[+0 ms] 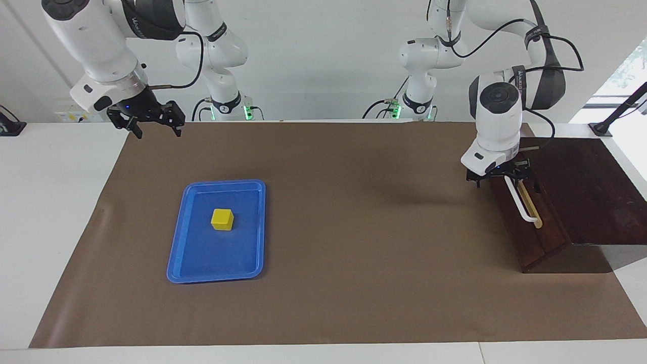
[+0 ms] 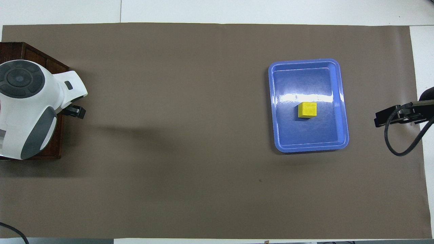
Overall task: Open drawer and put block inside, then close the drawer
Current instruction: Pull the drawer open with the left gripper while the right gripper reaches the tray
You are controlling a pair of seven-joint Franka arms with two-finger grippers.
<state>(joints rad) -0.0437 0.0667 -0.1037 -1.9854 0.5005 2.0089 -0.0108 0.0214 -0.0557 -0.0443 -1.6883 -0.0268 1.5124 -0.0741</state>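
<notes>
Left end effector [image 1: 498,174] sits at the handle [image 1: 520,201] of the shut drawer [image 1: 525,227], grip open, so a pull outward comes next, while the block [image 1: 222,219] waits in the tray [image 1: 189,263] and the right end effector [image 1: 151,121] hangs spread.

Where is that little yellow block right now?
The yellow block sits in the blue tray, near its middle, toward the right arm's end of the table. No gripper is near it.
</notes>
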